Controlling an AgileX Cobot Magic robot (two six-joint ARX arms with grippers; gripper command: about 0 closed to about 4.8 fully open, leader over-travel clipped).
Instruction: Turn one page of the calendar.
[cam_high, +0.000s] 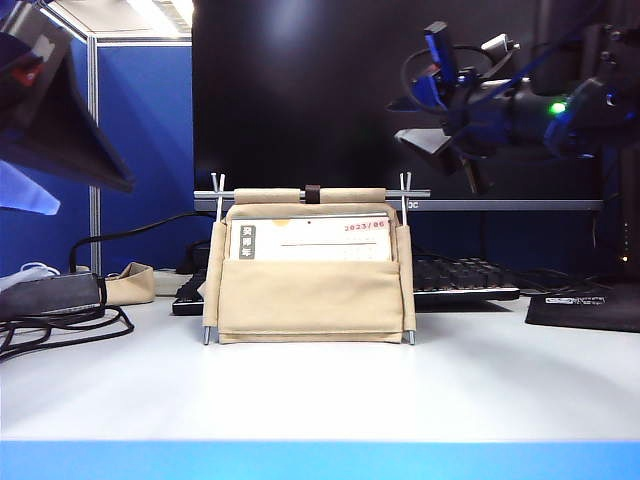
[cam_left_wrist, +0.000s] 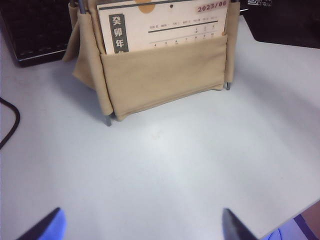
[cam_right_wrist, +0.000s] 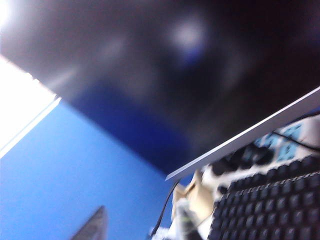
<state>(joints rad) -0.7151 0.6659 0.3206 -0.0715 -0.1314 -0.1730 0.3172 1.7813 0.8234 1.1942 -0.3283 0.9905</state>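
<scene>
A white table (cam_high: 480, 370) holds the calendar (cam_high: 308, 270), with its 2023/06 card (cam_left_wrist: 165, 27) showing. My left gripper (cam_left_wrist: 142, 227) hovers to its front left, fingers apart. My right gripper (cam_high: 450, 140) hangs at 2 o'clock; its fingers are partly open.

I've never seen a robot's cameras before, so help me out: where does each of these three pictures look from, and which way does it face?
Exterior view: low at the table edge, facing the calendar and monitor; right gripper raised upper right.
Left wrist view: above the table, looking down at the calendar; open left gripper fingertips show.
Right wrist view: tilted, blurred, facing monitor and keyboard; two fingertips show.
Shared: exterior and left wrist views both show the card marked 2023/06.
</scene>
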